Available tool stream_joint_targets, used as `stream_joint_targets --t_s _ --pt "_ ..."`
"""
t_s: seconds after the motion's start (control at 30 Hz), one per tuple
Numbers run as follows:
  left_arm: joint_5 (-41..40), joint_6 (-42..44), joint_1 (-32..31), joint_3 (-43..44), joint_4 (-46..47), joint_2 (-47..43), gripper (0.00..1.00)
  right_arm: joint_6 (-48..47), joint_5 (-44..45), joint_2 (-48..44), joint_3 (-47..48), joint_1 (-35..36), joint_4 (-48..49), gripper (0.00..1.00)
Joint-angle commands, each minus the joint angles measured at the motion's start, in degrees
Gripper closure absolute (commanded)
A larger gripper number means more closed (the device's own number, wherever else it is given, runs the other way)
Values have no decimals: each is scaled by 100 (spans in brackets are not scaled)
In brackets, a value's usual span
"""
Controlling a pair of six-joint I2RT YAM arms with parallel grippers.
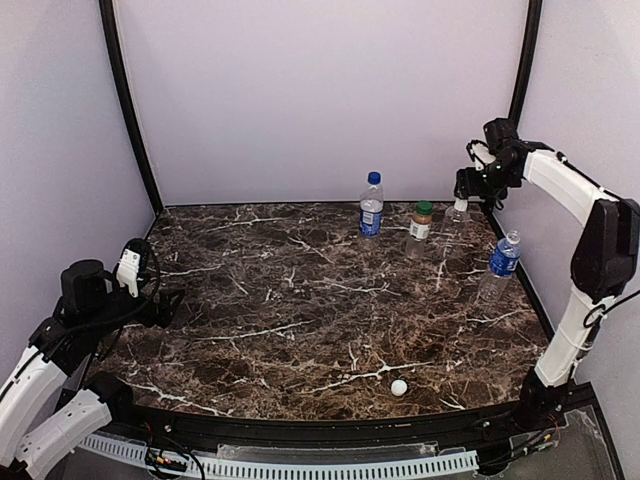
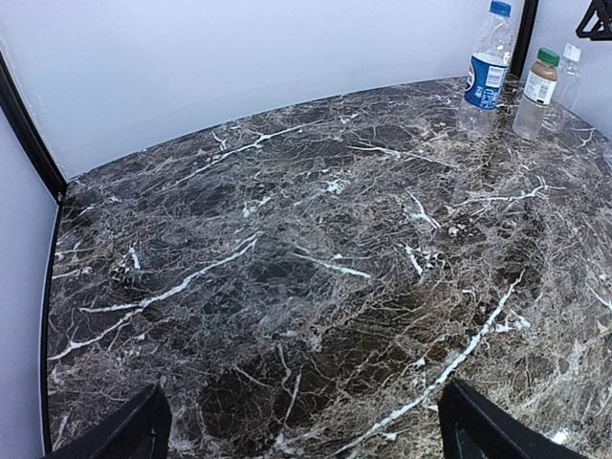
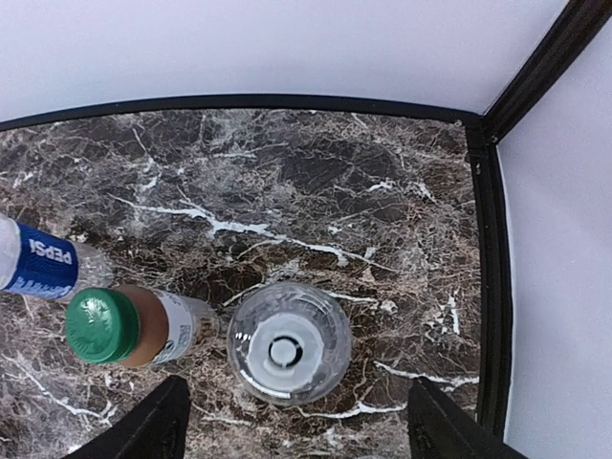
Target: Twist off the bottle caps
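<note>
At the near edge of the counter, close to the right arm's base, a loose white cap lies alone on the marble. On the near left, the left arm is folded low. Its left tool is released, fingers spread wide over bare stone with nothing between them. Farther back on the right stands a blue-label bottle, well apart from the others; whether it wears a cap is hard to tell. Near the back wall three bottles stand upright in a row: a blue-capped bottle, a green-capped bottle with a tan label, and a plain bottle with a white top. The right arm reaches high into that far corner, wrist bent down. The right tool hangs over the plain bottle, released, its fingers flanking the bottle without touching it.
</note>
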Motion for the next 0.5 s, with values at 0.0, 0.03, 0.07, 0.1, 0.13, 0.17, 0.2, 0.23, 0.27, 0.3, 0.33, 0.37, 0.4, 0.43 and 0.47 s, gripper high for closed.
stream_joint_targets --t_s 0.0,0.03,0.07,0.1,0.13,0.17,0.2,0.23,0.27,0.3,0.33,0.37,0.4,0.43,0.47 --pt "156 37 126 -136 129 76 2 101 109 574 362 114 98 28" --pt "170 37 139 -137 132 86 2 92 131 688 425 141 77 30" --pt "180 38 160 -142 137 89 2 91 196 778 481 174 54 32" --pt "189 38 169 -144 141 96 2 110 284 865 530 195 31 34" --pt "198 33 185 -146 144 99 2 135 393 924 561 206 -4 35" --pt "205 36 191 -150 144 105 3 168 472 966 569 210 -18 37" --pt "210 42 201 -147 140 112 3 189 528 990 564 207 -14 38" --pt "219 40 203 -147 142 122 3 203 574 1002 550 211 -4 39" --pt "222 38 211 -151 151 129 3 212 614 1011 538 211 9 41" --pt "228 38 212 -153 159 135 3 203 638 1010 521 218 28 43" --pt "235 38 213 -159 165 136 3 191 646 1012 505 212 43 44" --pt "247 38 214 -161 176 143 3 176 646 1012 496 211 46 45" --pt "253 40 214 -163 178 149 3 156 638 1020 496 215 47 47" --pt "258 39 214 -164 184 146 3 141 625 1027 498 218 53 49" --pt "263 34 214 -170 186 146 3 131 623 1036 500 212 44 50"
